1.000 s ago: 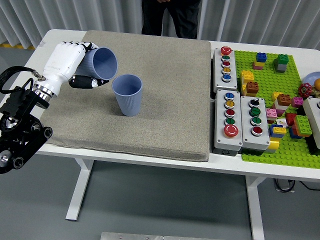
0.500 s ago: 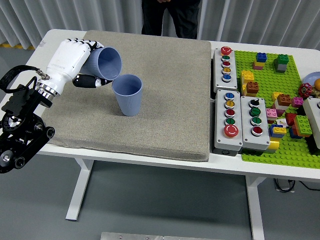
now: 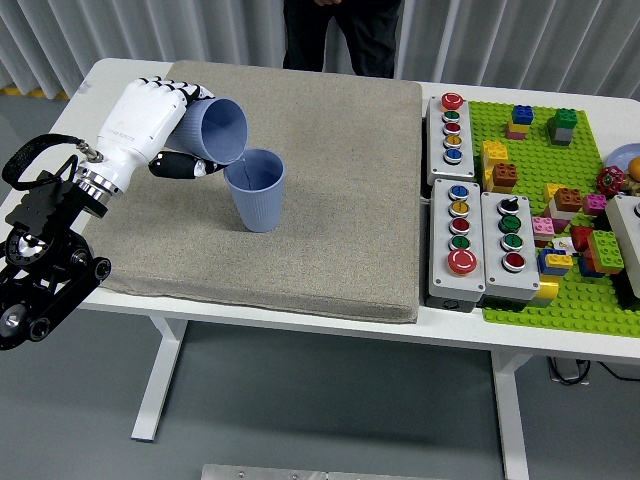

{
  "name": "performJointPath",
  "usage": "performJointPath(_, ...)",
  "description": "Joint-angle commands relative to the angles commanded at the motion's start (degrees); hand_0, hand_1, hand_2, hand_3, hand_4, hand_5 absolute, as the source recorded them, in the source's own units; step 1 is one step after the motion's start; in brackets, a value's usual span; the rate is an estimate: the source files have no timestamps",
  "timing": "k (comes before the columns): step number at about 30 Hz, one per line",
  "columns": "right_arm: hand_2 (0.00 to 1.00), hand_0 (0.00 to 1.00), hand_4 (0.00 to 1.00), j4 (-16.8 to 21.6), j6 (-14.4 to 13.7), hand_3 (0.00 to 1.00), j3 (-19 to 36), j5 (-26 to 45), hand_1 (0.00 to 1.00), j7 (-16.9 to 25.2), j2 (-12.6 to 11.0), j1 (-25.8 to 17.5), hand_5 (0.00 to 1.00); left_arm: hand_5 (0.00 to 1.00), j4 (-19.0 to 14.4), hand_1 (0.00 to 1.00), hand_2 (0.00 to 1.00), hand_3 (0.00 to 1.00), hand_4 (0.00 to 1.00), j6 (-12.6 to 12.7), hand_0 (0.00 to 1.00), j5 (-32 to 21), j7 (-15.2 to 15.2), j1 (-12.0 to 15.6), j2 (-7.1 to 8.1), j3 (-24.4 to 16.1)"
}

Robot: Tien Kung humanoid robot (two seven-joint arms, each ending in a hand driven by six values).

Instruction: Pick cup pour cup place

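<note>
Two blue ribbed cups are in the head view. One cup (image 3: 257, 191) stands upright on the grey mat (image 3: 330, 200), left of centre. My left hand (image 3: 160, 125), white with black fingertips, is shut on the other cup (image 3: 217, 130) and holds it tipped on its side. That cup's mouth faces right and down, its rim just over the left edge of the standing cup's mouth. A thin stream can be seen pouring out. My right hand is out of view.
Three grey button boxes (image 3: 451, 125) (image 3: 460, 243) (image 3: 512, 245) line the mat's right edge. Beyond them lies a green baseplate (image 3: 560, 200) with several toy bricks. A person in dark clothes (image 3: 340, 35) stands at the table's far side.
My left hand has carried the tipped cup to the right and slightly up, bringing its rim from beside the standing cup to over that cup's mouth. The standing cup has not moved.
</note>
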Motion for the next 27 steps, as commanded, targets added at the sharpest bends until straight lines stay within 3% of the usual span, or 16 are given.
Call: performJointPath(27,0.736,0.723,0.332,0.0,-0.1,0.703,-0.3,0.8,0.691,0.2,0.0,0.4,0.280,0.207,-0.6,0.486,0.510,0.530,0.838,0.4,0.510,0.6,0.5,-3.0,2.48,4.5)
